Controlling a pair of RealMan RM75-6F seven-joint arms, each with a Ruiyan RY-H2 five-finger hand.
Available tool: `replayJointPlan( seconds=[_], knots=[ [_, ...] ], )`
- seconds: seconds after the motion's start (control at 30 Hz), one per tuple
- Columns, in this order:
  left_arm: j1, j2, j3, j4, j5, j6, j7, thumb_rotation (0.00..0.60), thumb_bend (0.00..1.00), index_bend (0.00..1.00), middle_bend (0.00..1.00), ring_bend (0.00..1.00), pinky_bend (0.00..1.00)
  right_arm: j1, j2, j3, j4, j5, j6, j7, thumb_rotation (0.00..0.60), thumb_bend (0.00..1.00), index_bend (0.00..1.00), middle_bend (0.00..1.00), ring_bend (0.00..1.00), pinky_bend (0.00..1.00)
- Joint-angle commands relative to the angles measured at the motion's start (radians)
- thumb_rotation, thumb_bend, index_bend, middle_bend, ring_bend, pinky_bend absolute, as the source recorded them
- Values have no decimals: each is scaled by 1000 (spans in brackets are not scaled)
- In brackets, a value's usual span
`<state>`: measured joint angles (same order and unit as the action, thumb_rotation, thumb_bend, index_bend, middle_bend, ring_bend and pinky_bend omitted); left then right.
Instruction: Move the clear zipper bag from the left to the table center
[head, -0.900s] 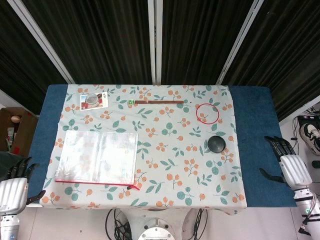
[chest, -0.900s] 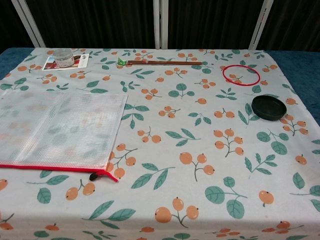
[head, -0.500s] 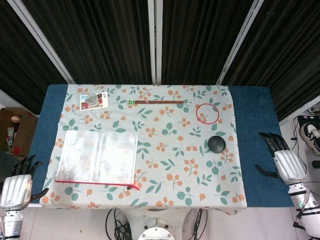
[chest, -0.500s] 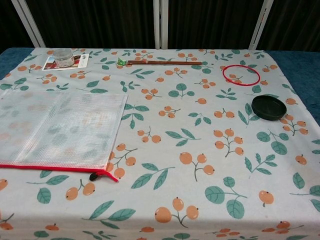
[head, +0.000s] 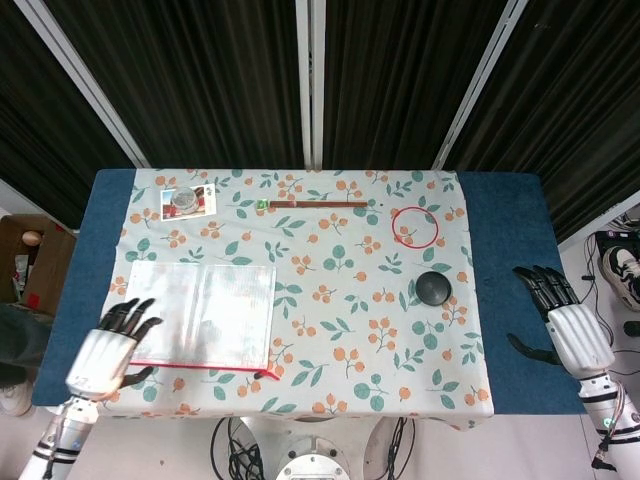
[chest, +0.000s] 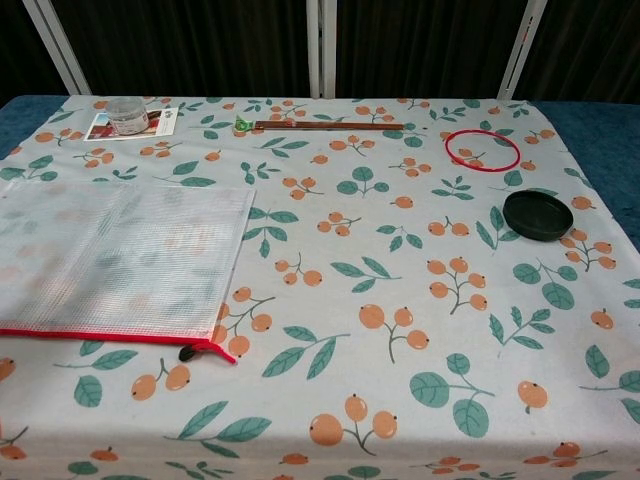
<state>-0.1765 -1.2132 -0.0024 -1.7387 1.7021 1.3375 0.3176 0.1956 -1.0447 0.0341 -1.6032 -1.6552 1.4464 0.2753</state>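
The clear zipper bag (head: 200, 312) lies flat on the left of the floral tablecloth, its red zipper edge toward the front; in the chest view the bag (chest: 120, 262) fills the left side. My left hand (head: 108, 348) hovers at the bag's front left corner, fingers spread, holding nothing. It overlaps the bag's edge in the head view; contact is unclear. My right hand (head: 560, 315) is open, off the cloth over the blue table edge at the right. Neither hand shows in the chest view.
A black round lid (head: 434, 288) and a red ring (head: 414, 227) lie at the right. A brown stick (head: 318, 204) lies along the back, with a small jar on a card (head: 186, 201) at the back left. A cardboard box (head: 28, 262) stands left of the table.
My left hand has moved right and forward from beside the table onto the cloth at the bag's front left corner. The right hand shifted slightly. The bag has not moved.
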Motion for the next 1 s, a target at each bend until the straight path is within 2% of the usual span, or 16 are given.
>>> replayJointPlan(
  seconds=[0.03,0.17,0.3,0.53,0.7,1.0],
  knots=[
    [-124,-52,16,-47,83,-156,46,600,119,301,108,90,162,1,5,-2,-10,-4,3,-9,600,152,49,83,0,0],
    [-214,-114,-8,-57,74,-277,64,600,156,309,108,90,162,2,9,-3,-21,-3,1,-23,600,153,49,83,0,0],
    [-278,-196,-39,-43,18,-358,65,600,185,332,108,90,162,3,5,-3,-19,7,-6,-22,600,153,50,82,0,0],
    [-336,-303,-42,6,-76,-456,137,600,195,408,108,90,162,6,1,-3,-5,22,-18,-13,600,153,49,83,0,0],
    [-336,-379,-51,58,-170,-455,235,600,203,422,108,90,162,10,-2,-4,4,25,-27,-4,600,153,49,83,0,0],
    [-310,-430,-25,76,-264,-392,343,600,217,481,108,103,162,8,-5,-7,7,24,-22,-1,600,153,49,83,0,0]
  ],
)
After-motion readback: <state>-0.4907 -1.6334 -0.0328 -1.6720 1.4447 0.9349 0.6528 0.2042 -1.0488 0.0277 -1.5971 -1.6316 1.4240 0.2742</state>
